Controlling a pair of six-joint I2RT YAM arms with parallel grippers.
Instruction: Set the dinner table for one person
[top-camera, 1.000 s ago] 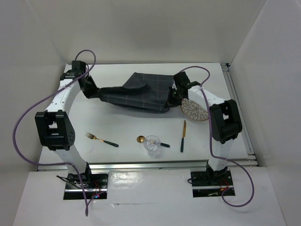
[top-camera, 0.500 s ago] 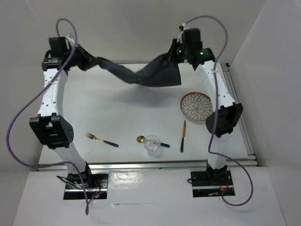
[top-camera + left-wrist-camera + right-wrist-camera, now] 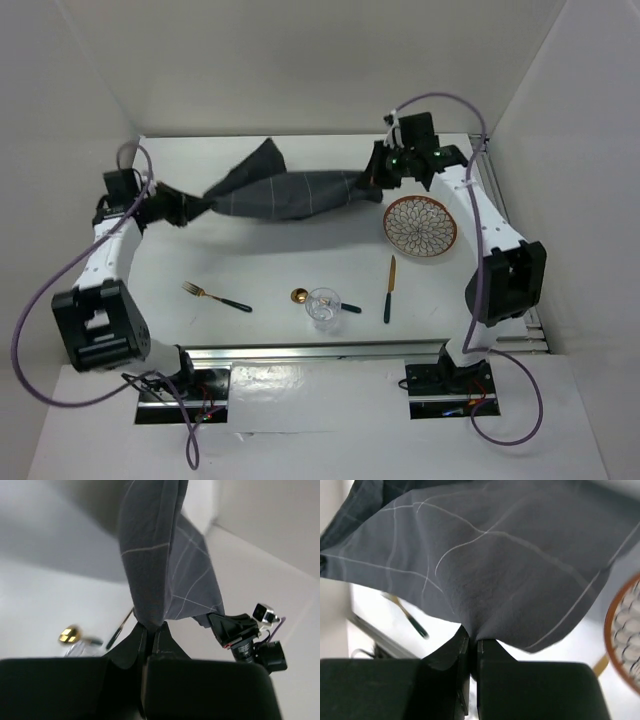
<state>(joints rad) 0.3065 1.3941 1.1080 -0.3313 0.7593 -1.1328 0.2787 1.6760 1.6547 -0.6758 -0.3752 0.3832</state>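
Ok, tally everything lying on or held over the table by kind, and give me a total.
Cutlery: 3 (fork, spoon, knife)
Plate: 1
Glass: 1
Cloth: 1
Total: 6

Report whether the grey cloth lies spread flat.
Not flat: the cloth is bunched and twisted, stretched between left gripper and right gripper.

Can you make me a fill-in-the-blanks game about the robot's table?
1. The left gripper and right gripper both pinch the grey ____.
2. In the top view, the fork lies ____ of the glass.
3. The round patterned ____ sits beyond the knife.
Missing words: cloth; left; plate.
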